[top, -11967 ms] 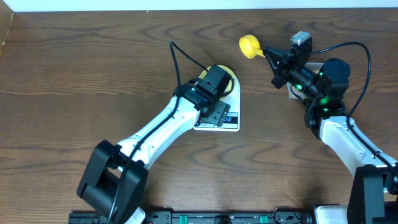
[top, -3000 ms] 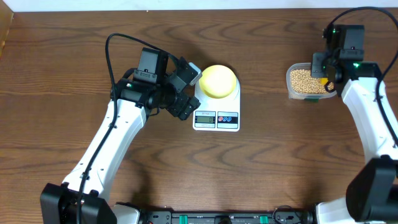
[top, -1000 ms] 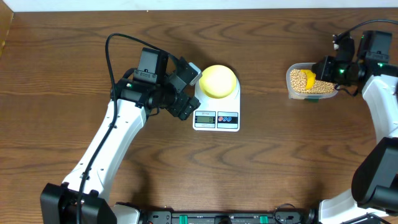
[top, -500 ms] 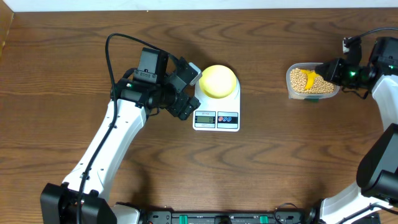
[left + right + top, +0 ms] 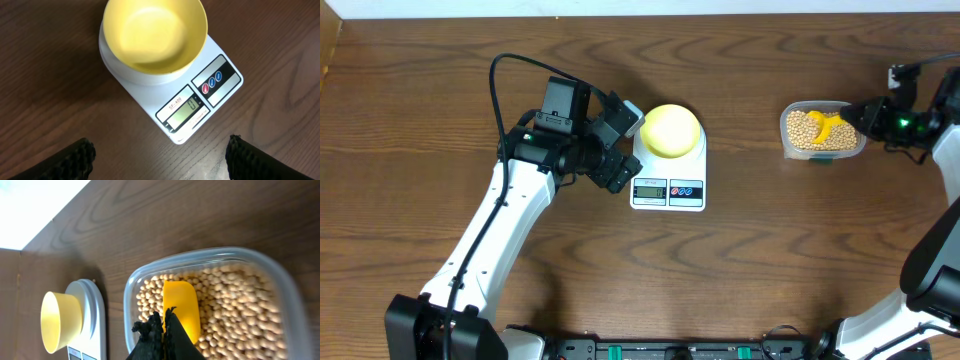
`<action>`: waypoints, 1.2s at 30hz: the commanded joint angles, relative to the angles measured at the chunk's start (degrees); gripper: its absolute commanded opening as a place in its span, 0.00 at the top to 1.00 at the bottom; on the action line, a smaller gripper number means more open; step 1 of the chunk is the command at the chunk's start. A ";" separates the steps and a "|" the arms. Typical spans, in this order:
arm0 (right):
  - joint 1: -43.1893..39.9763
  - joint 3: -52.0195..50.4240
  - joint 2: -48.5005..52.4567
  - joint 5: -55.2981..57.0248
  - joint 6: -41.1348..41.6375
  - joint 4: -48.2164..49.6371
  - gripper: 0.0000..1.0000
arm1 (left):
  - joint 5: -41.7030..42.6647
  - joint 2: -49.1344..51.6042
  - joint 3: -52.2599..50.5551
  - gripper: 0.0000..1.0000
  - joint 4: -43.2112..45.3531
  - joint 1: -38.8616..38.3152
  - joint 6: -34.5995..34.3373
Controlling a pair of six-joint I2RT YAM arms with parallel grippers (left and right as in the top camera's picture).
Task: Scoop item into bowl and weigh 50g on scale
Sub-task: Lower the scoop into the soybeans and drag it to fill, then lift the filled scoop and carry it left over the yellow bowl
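Dark wood table (image 5: 420, 80), reading left to right.

My left gripper (image 5: 623, 146) hangs left of centre, nearer the far edge. The fingers are spread wide with nothing between them. Its tips sit just off the left side of the scale (image 5: 668, 190); they are raised well above the table and don't touch it. In the left wrist view both pads (image 5: 75, 160) sit in the bottom corners with the scale ahead of them.

White scale lies flat at about mid-width, closer to the far edge than the near one. Its display (image 5: 186, 107) and buttons (image 5: 212, 81) are on the near end. The display shows one digit that looks like 0.

Pale yellow bowl (image 5: 670, 130) stands upright on the far end of the scale. Its inside shows only bare yellow.

Well apart to the right, near the right edge and level with the bowl, is a clear tub (image 5: 785, 128). The tan beans (image 5: 805, 138) are in it, covering the bottom. A bright yellow scoop (image 5: 823, 124) lies in the tub on top of the beans, with its front end pointing toward the scale.

My right gripper (image 5: 850, 117) comes in over the tub's right rim, fingers pinched tight on the scoop's handle end. In the right wrist view the black tips are closed together and the scoop runs out from them across the beans. I can't tell how many beans are in the scoop.
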 commanded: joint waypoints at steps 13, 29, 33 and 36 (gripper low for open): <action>-6.54 -0.55 0.59 -13.46 1.01 2.29 0.99 | 0.74 -0.24 -0.63 0.14 0.00 0.24 0.37; -6.84 -0.55 0.59 -20.17 6.64 5.70 0.99 | 0.74 -0.24 -0.63 0.14 0.00 0.24 0.37; -6.73 -0.55 0.59 -23.91 8.13 7.37 0.99 | 0.74 -0.24 -0.63 0.14 0.00 0.24 0.37; -6.27 -0.55 0.59 -24.15 11.26 8.90 0.99 | 0.74 -0.24 -0.63 0.14 0.00 0.24 0.37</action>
